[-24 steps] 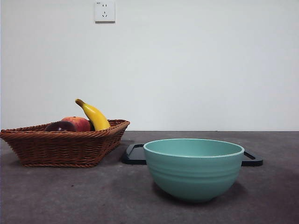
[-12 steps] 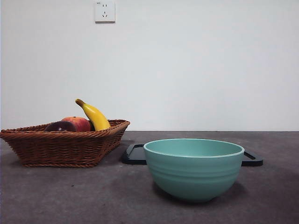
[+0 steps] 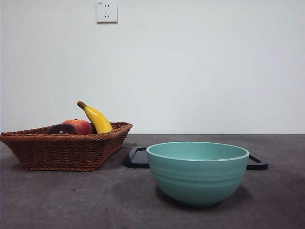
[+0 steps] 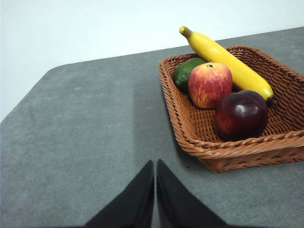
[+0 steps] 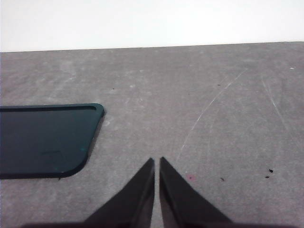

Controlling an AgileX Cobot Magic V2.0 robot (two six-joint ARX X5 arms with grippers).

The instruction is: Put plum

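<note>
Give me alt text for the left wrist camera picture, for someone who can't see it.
A dark plum lies in a wicker basket with a red-orange apple, a banana and a green fruit. The left pincer, shut and empty, hangs over grey table beside the basket.

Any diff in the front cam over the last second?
No visible change. The plum lies in the wicker basket beside the apple and banana; the teal bowl and dark tray sit where they were. No arm enters the front view.
</note>
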